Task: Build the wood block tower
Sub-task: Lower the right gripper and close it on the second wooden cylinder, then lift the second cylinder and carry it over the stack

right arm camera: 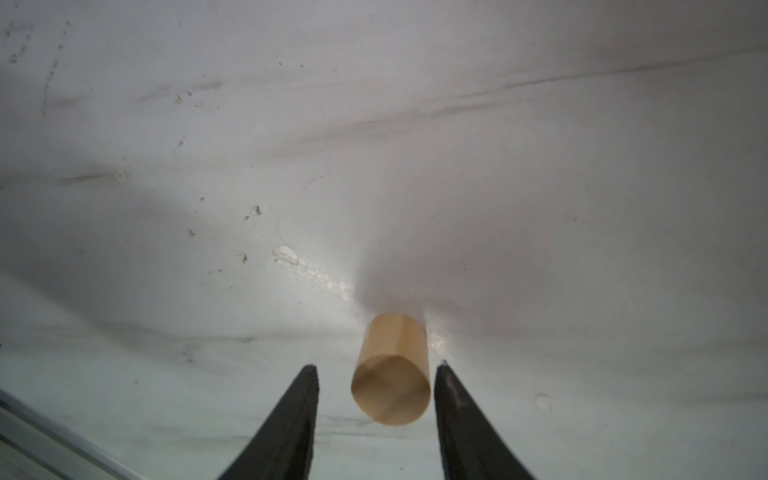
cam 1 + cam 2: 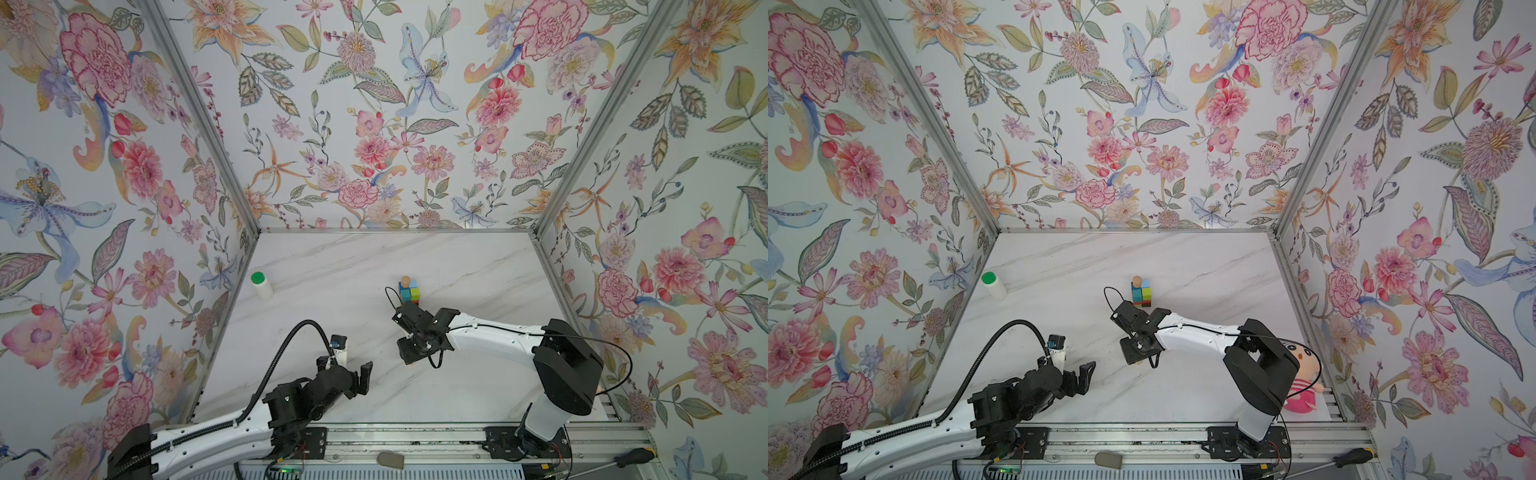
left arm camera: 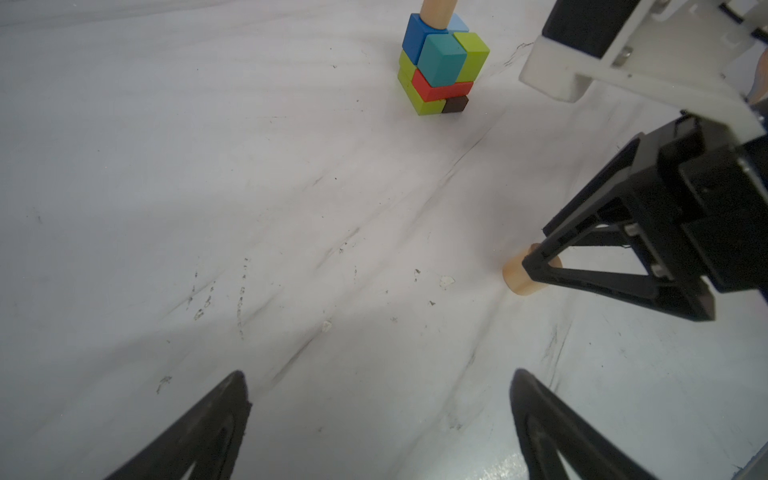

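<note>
The tower (image 2: 409,291) (image 2: 1141,291) stands mid-table: brown, red, yellow-green, teal and blue blocks with one tan rounded piece upright on top, also in the left wrist view (image 3: 440,62). A second tan cylinder (image 1: 390,374) (image 3: 515,276) stands on the table nearer the front. My right gripper (image 1: 378,368) (image 2: 409,360) reaches down around it, open, with a narrow gap on each side of the piece. My left gripper (image 3: 380,374) (image 2: 349,370) hovers wide open and empty over bare table to the front left.
A white bottle with a green cap (image 2: 262,284) (image 2: 994,284) stands at the left wall. A pink plush doll (image 2: 1304,395) lies behind the right arm's base. A screwdriver (image 2: 631,457) rests on the front rail. Flowered walls enclose three sides.
</note>
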Available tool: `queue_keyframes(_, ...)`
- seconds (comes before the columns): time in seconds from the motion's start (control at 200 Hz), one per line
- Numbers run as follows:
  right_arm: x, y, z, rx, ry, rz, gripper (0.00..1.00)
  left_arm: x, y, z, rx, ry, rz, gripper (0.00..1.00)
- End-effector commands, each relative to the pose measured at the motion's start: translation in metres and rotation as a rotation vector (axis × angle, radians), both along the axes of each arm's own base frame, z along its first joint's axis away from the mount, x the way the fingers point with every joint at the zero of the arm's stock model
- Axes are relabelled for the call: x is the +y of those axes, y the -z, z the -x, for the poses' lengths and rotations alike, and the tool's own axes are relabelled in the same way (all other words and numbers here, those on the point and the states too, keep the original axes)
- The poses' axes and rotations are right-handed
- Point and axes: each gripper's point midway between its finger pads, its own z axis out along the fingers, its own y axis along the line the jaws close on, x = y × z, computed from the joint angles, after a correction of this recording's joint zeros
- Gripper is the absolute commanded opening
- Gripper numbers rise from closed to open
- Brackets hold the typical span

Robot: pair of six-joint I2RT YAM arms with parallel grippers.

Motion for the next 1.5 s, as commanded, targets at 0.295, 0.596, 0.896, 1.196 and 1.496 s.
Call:
queue_keyframes(0.295,-0.005,0.019,0.010,0.039,0.015,0.043,0.47,0.004,0.006,-0.001,-0.018,-0.006,-0.048,0.99)
queue_keyframes(0.596,-0.009,0.025,0.009,0.043,0.016,0.080,0.41,0.004,0.003,-0.002,-0.026,-0.007,-0.047,0.99)
queue_keyframes(0.896,-0.014,0.025,0.007,0.034,0.022,0.114,0.31,0.003,0.001,-0.004,-0.035,-0.008,-0.052,0.99)
queue_keyframes(1.196,-0.024,-0.009,-0.018,-0.046,0.049,0.107,0.28,-0.001,-0.011,-0.012,-0.070,-0.004,-0.073,0.99)
queue_keyframes(1.496,-0.050,-0.047,-0.080,-0.116,0.135,0.070,0.28,-0.016,-0.025,-0.043,-0.080,0.032,-0.104,0.99)
